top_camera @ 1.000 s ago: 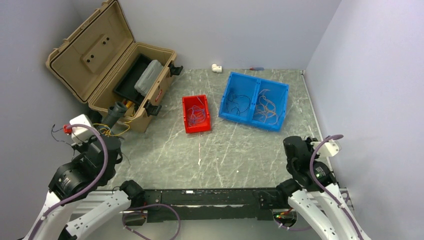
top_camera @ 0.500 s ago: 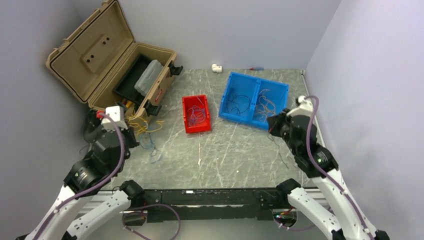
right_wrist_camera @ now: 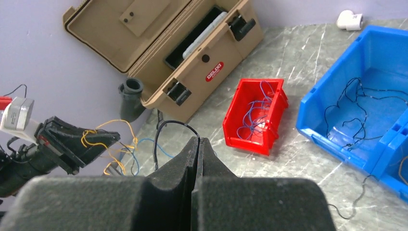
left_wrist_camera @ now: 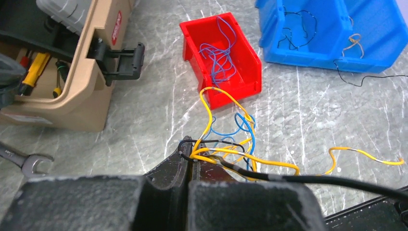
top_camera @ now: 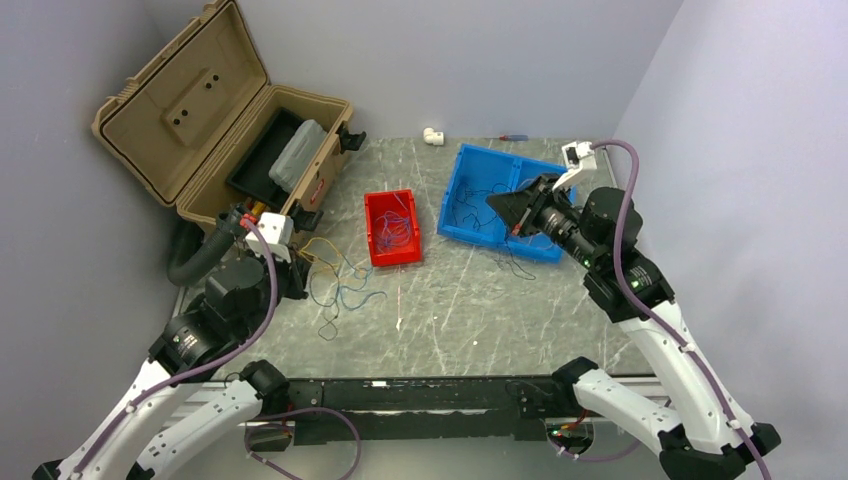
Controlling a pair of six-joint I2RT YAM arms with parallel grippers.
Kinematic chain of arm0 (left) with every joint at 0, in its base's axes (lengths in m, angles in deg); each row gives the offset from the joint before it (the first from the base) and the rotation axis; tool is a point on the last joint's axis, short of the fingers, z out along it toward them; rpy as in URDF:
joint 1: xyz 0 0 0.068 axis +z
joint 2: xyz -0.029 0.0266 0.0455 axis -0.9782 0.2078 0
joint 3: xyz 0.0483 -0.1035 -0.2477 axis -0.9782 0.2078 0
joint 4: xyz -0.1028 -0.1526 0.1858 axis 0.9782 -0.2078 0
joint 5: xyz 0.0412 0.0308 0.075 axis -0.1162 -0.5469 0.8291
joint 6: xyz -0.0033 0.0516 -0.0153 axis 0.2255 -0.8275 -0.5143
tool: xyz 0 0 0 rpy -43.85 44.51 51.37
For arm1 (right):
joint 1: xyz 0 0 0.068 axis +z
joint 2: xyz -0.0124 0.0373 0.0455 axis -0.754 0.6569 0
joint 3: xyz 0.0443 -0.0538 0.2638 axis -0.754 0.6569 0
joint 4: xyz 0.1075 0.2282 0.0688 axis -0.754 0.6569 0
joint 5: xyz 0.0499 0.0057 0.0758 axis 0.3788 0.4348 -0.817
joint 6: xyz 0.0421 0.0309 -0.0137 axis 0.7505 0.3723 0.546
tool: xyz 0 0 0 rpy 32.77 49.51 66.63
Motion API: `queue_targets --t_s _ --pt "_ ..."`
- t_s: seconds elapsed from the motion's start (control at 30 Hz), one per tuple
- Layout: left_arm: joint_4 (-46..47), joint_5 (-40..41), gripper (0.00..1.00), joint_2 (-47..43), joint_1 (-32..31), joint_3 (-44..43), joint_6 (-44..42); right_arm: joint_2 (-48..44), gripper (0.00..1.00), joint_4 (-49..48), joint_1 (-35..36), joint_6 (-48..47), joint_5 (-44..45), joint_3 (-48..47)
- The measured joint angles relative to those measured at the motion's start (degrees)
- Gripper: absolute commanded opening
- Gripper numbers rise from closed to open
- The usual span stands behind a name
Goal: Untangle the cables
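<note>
We saw both pincers closed on wire.
Tan case [top_camera: 190, 100] sat open at table [top_camera: 450, 310] left-rear edge, red label [right_wrist_camera: 214, 71] with white lettering. Blue bin [right_wrist_camera: 327, 139] at R; red bin [left_wrist_camera: 235, 94] mid-table. L gripper [left_wrist_camera: 188, 147] was clamped on the yellow/blue/black cables [left_wrist_camera: 211, 154], which trailed onto bare top; R gripper [right_wrist_camera: 197, 142] pinched one black cable [right_wrist_camera: 173, 121] high in front of blue bin.

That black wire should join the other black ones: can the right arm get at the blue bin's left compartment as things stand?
Probably yes. The right gripper, shut on a black wire, seems to hang high in front of the blue bin, whose left compartment is open-topped; nothing stands between.
</note>
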Motion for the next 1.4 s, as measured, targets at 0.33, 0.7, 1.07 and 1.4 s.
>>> queue_targets --t_s 0.33,0.7,1.07,1.4 --pt "1.25 -3.10 0.00 -0.11 0.00 0.59 -1.46 -6.36 0.00 -0.02 0.04 11.58 10.27 20.74" --pt "2.40 -5.57 0.00 1.46 0.00 0.81 -1.99 -13.25 0.00 4.39 0.00 14.53 16.37 29.75" --pt "2.49 -6.91 0.00 2.91 0.00 0.87 -1.99 2.82 0.00 0.44 18.80 4.48 10.12 13.57" --pt "2.32 -6.88 0.00 2.80 0.00 0.87 -2.21 4.17 0.06 -4.02 22.08 2.49 15.39 7.21"
